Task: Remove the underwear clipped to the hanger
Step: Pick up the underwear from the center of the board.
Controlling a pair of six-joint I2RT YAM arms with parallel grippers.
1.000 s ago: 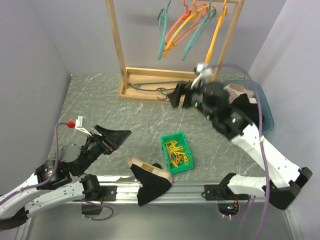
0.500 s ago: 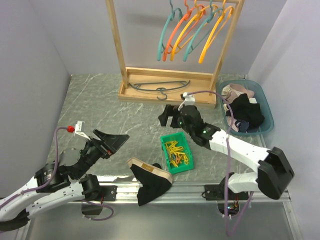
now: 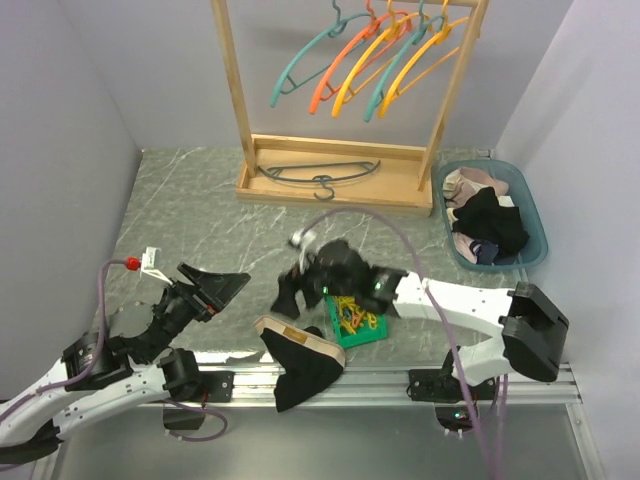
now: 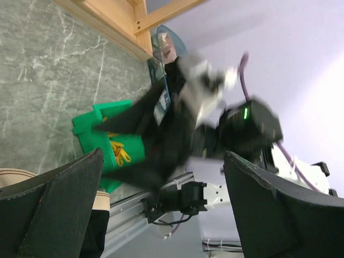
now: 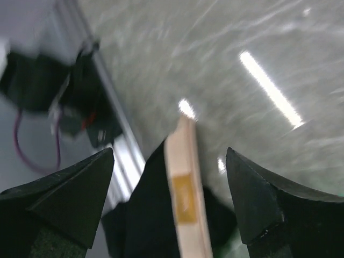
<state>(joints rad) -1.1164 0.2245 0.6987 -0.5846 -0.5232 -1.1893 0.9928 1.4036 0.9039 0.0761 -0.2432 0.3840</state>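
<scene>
A black underwear (image 3: 300, 368) with a cream waistband lies at the table's front edge, draped over the rail. My right gripper (image 3: 289, 293) is open just above its far end. In the right wrist view the waistband (image 5: 185, 199) sits between the spread fingers (image 5: 70, 188), untouched and blurred. More underwear (image 3: 488, 220) is piled in the blue basket (image 3: 536, 232). My left gripper (image 3: 218, 285) is open and empty, left of the underwear. Its wrist view shows the blurred right arm (image 4: 177, 107) between its fingers (image 4: 279, 204). A grey hanger (image 3: 320, 172) lies on the rack's base.
A green bin (image 3: 336, 335) of yellow pegs sits just right of my right gripper; it also shows in the left wrist view (image 4: 97, 134). A wooden rack (image 3: 232, 90) at the back holds several coloured hangers (image 3: 370, 50), swinging.
My right arm has swung from the rack and basket down to the near left, over the black underwear. The coloured hangers swing leftward. My left arm shifted slightly.
</scene>
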